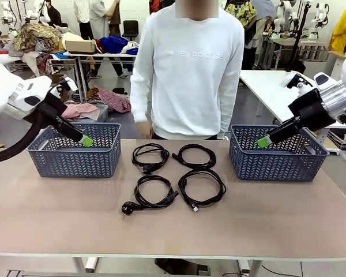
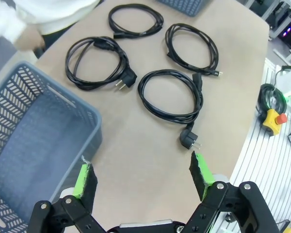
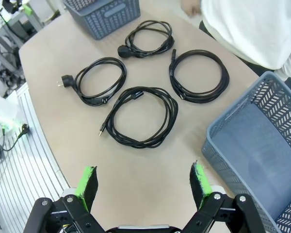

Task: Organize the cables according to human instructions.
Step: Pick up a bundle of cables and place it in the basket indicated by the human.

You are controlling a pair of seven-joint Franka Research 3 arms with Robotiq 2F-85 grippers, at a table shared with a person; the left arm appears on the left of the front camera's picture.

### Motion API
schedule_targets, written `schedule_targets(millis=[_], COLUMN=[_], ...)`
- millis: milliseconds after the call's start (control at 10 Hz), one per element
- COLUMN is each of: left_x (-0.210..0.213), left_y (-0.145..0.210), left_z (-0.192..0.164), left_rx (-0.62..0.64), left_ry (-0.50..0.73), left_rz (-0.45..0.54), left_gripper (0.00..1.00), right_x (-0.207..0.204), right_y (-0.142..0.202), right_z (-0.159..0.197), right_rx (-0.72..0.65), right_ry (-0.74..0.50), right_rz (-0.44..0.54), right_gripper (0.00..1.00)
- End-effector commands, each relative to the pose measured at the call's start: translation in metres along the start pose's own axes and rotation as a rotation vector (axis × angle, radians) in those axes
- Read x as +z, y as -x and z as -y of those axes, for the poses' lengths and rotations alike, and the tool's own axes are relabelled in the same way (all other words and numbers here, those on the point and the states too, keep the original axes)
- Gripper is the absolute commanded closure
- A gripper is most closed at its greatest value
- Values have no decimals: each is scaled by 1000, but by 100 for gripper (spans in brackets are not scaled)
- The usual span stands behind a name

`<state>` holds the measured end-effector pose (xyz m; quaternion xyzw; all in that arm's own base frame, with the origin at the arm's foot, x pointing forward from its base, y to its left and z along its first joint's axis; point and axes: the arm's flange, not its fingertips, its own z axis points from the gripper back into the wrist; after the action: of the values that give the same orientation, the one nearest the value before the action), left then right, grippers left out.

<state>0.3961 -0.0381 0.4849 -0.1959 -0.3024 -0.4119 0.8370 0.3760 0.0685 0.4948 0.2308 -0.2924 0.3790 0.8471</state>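
Observation:
Four coiled black cables lie in a square at the table's middle: back left [image 1: 149, 168], back right [image 1: 194, 167], front left [image 1: 153, 205] and front right [image 1: 222, 187]. My left gripper [image 1: 86, 140] hangs open over the left basket's [image 1: 75, 164] inner rim. In the left wrist view it [image 2: 143, 174] is empty, with a plugged cable [image 2: 170, 114] just ahead. Over the right basket's [image 1: 277, 167] near left corner, my right gripper [image 1: 264, 141] is open too. Its own view shows it [image 3: 143, 179] holding nothing, above bare table short of the nearest coil [image 3: 141, 143].
A person in a white sweatshirt [image 1: 187, 69] stands at the far edge, one hand [image 1: 143, 130] low near the table. Both blue baskets hold nothing that I can see. Bare tabletop [image 1: 173, 236] runs along the front.

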Motion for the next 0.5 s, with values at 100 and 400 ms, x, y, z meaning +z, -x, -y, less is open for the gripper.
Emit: schedule_targets(millis=[100,400], left_x=[-3,-3], left_y=[4,4], left_z=[-3,-3], left_rx=[-20,-20], left_ry=[17,17], left_rz=[18,18], left_gripper=[0,0], right_x=[-1,-1], right_y=[-1,-1], right_z=[4,4], right_rx=[13,13], right_ry=[-15,-15], right_rz=[15,15], right_gripper=[0,0])
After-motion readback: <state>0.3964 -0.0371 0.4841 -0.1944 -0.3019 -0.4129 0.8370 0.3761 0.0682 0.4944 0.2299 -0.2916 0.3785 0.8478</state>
